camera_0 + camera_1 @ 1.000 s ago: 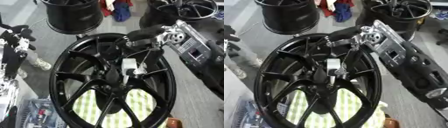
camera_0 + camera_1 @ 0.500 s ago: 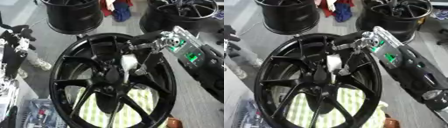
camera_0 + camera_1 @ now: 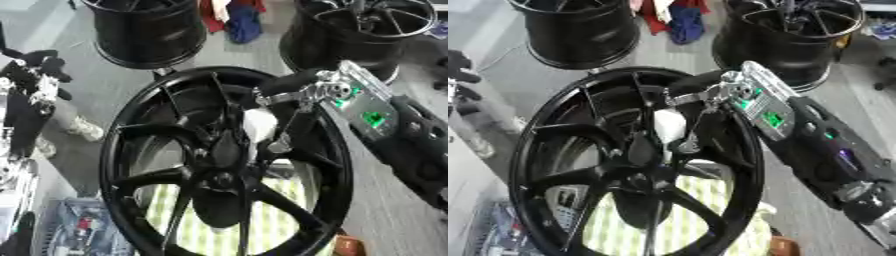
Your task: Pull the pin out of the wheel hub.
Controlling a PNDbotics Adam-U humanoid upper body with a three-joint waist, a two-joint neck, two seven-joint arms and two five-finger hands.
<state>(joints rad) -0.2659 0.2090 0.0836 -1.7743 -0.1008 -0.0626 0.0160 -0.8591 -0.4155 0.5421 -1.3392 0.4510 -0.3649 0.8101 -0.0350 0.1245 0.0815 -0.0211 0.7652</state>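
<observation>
We have our right hand (image 3: 293,97) reaching in over the rim of the black wheel hub (image 3: 223,165), its fingers curled around the whitish pin (image 3: 259,125), which stands just right of the hub's centre among the spokes. Our left hand (image 3: 35,82) hangs idle at the left edge, its fingers half open. If we draw the pin off-axis it may jam in its bore, and we judge that the fingers could slide off it or catch on a neighbouring spoke, rocking the wheel.
</observation>
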